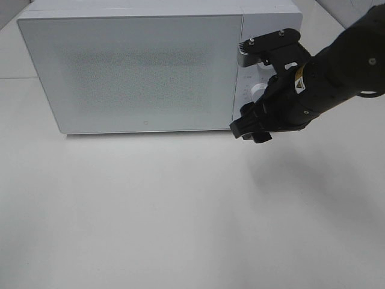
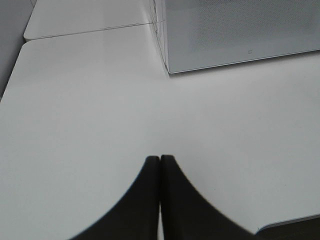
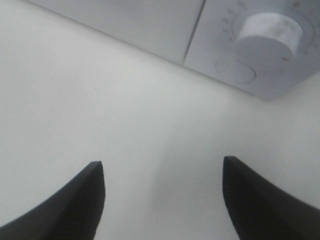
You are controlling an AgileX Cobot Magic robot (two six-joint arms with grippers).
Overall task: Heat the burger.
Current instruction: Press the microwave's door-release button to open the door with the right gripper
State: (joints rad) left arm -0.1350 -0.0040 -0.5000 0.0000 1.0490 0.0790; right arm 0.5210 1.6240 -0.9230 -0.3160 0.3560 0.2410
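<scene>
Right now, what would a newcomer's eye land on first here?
The white microwave, door shut, fills the back of the table. The black right gripper, open, hovers at its control panel near a round white knob. The left gripper is shut over the tabletop; no burger shows.

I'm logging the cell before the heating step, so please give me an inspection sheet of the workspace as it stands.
Surface: white table, no spills seen.
Job's things: burger not in view; white microwave has its door shut, contents hidden.
Clutter: nothing seen.
Grippers: right gripper open, close to a control knob, not touching it; left gripper shut, holding nothing, above the table.
Cables: nothing seen.
Surroundings: second white tabletop adjoins behind.
</scene>
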